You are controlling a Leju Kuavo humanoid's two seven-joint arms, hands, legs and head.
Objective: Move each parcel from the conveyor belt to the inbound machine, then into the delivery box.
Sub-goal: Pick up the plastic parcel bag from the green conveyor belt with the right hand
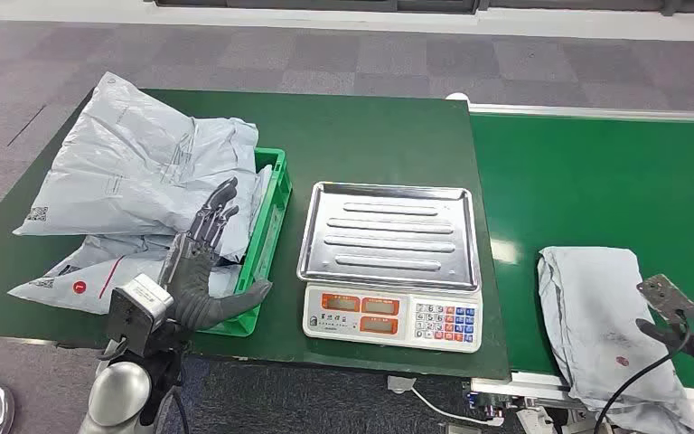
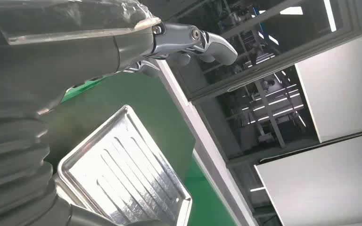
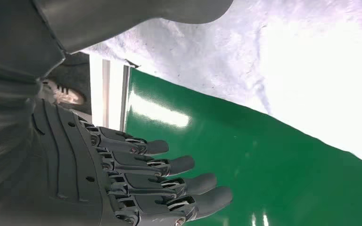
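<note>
Green conveyor belt (image 1: 614, 181) carrying grey parcel (image 1: 596, 316), long axis running toward you. Your right hand (image 1: 687, 325) sitting at its right edge, fingers spread, holding nothing. Left hand (image 1: 201, 271) hovering open over crate (image 1: 271, 226), well apart.

Crate (image 1: 269, 237) left of scale (image 1: 389, 264); parcel (image 1: 602, 312) right.

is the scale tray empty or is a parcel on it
Empty. The steel tray on the scale shows bare ribbed metal; the nearest grey parcel lies on the conveyor belt.
</note>
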